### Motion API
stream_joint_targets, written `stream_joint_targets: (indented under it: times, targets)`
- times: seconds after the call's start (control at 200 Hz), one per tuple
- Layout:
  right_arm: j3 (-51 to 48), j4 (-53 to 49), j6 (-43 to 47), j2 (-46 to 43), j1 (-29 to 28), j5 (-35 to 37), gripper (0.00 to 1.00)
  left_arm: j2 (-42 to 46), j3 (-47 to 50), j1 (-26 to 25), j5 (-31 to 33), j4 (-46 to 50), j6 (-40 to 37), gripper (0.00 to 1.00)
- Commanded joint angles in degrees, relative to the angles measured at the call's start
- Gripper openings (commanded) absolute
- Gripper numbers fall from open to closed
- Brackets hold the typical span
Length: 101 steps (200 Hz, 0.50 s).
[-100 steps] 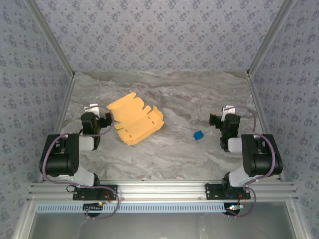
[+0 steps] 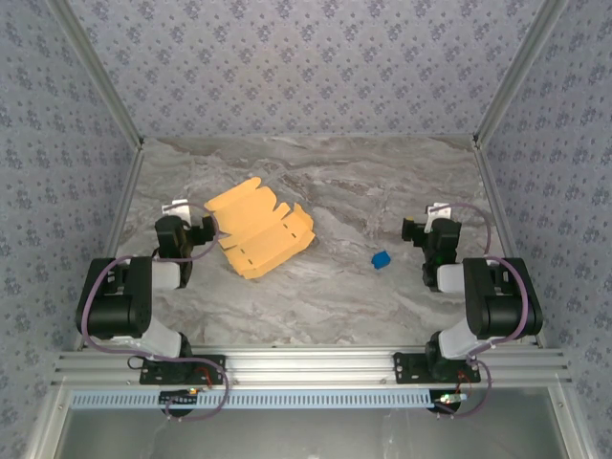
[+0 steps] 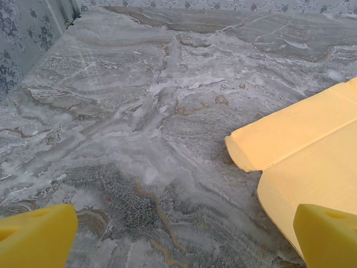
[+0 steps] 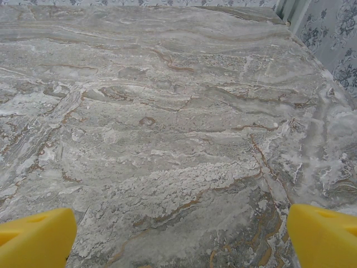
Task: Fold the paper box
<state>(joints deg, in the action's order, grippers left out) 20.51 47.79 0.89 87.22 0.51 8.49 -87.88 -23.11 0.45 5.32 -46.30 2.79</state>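
The paper box (image 2: 256,228) is a yellow-orange die-cut sheet lying on the marble table, left of centre, with some flaps raised. Its rounded flap and panel (image 3: 312,151) reach in from the right of the left wrist view. My left gripper (image 2: 203,229) sits just left of the sheet, open, its yellow fingertips (image 3: 36,237) wide apart over bare table and nothing between them. My right gripper (image 2: 413,229) rests at the right side, far from the sheet, open too, with yellow fingertips (image 4: 323,234) spread above bare marble.
A tiny blue object (image 2: 381,259) lies on the table between the sheet and my right gripper. Patterned walls with metal posts (image 2: 96,76) close in the table on the left, right and back. A metal rail (image 2: 306,365) runs along the near edge.
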Motion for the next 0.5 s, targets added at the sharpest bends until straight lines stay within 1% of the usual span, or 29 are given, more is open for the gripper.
stream_joint_targets:
  times: [0.0,0.35,0.375,0.42,0.45,0.5]
  targets:
    - [1.2,-0.6,-0.8,-0.1,0.2,-0.2,0.99,0.1,-0.3,0.3,-0.8,-0.7,-0.6,0.99]
    - [1.0,-0.4,-0.8,-0.1,0.2,-0.3,0.99,0.3,-0.4,0.3,-0.4,-0.6,-0.5,0.99]
    - [0.8,-0.1,-0.8,-0.3,0.1,0.2,0.99,1.3,-0.8,0.3,0.1,1.1,-0.1,0.99]
    - [1.5,-2.7,-1.5,-1.8,-0.3,3.5,0.99,4.4,-2.4,0.3,1.6,6.4,0.2,0.99]
    - [2.0,-4.4,-1.8,-3.4,-0.2,3.7,0.99,6.7,-3.9,0.2,3.4,11.9,1.2,0.99]
    - [3.4,-10.6,-2.7,-6.9,-0.2,6.2,0.99,10.4,-7.0,0.3,7.4,21.0,4.8,0.99]
